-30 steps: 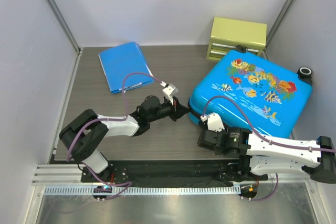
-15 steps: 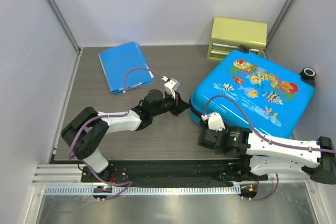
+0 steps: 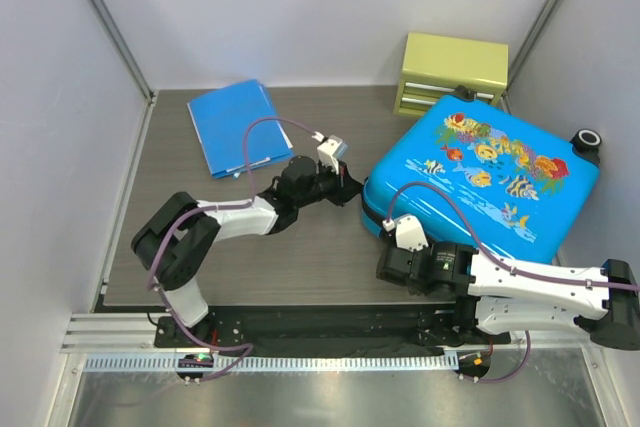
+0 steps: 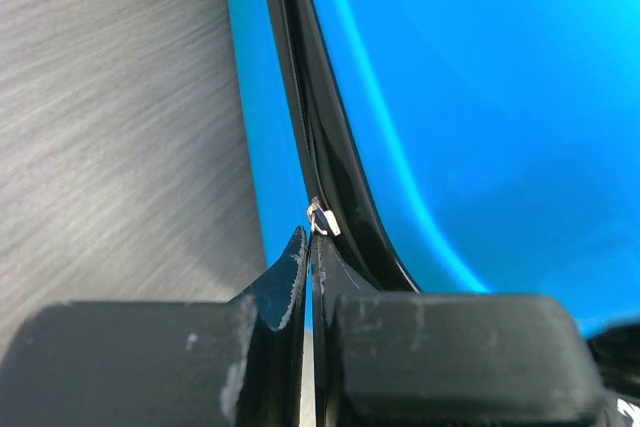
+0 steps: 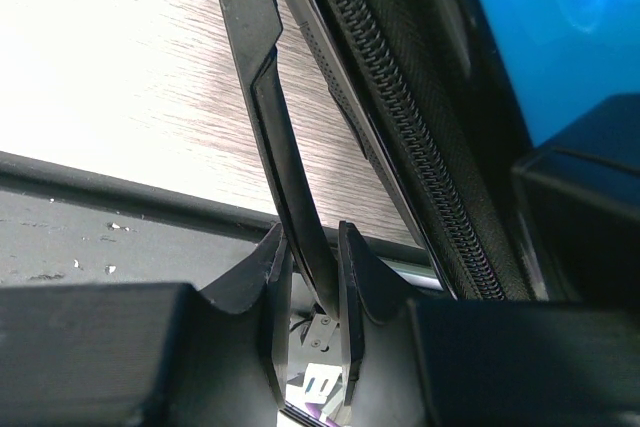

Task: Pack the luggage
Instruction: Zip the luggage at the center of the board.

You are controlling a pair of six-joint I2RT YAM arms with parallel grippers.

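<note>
The luggage (image 3: 490, 177), a bright-blue hard shell with fish prints, lies flat and closed at the right of the table. My left gripper (image 3: 352, 190) is at its left edge, and its shut tips (image 4: 311, 242) pinch a small silver zipper pull (image 4: 322, 219) on the black zipper band between the blue shells (image 4: 480, 97). My right gripper (image 3: 385, 247) is at the luggage's near-left corner. Its jaws (image 5: 312, 242) are shut on a black handle strap (image 5: 270, 117) that runs beside the zipper teeth (image 5: 400, 117).
A flat blue folder (image 3: 238, 127) lies at the back left. A yellow-green drawer box (image 3: 452, 72) stands behind the luggage. A black wheel (image 3: 587, 137) nearly touches the right wall. White walls close in three sides, and a black rail (image 3: 300, 322) runs along the near edge.
My left gripper has moved away from me along the luggage's left edge, still shut on the zipper pull. The luggage shifted slightly to the right. The right arm has stayed put.
</note>
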